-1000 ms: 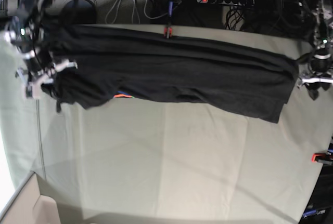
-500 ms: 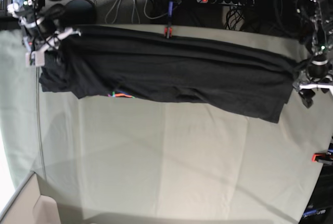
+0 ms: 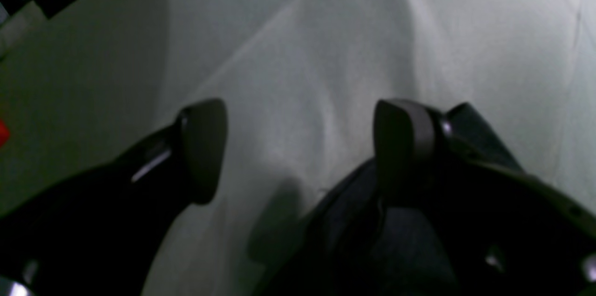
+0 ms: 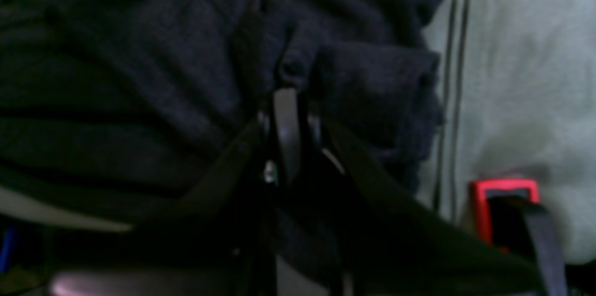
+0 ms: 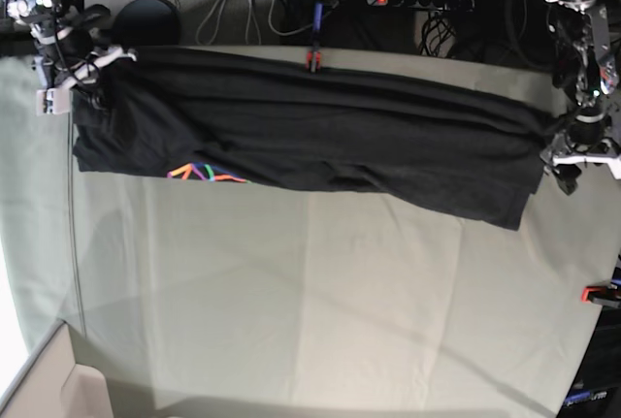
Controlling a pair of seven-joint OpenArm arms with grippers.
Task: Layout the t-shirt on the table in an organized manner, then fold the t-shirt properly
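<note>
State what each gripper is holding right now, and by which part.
The right gripper is shut on a bunched fold at the end of the t-shirt. The left gripper is open and holds nothing.

Dark charcoal soft knitted cotton t-shirt [image 5: 320, 137], matt and finely ribbed, upon pale grey-green woven table cloth [image 5: 320, 302], matt with faint creases; glossy red plastic clamp [image 4: 503, 203] at 4 o'clock

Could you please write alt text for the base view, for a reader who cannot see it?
A dark t-shirt lies stretched in a long band across the far side of a pale green table. The right tool pinches one end; the left tool is open at the other. A rainbow graphic shows at its near edge.
</note>
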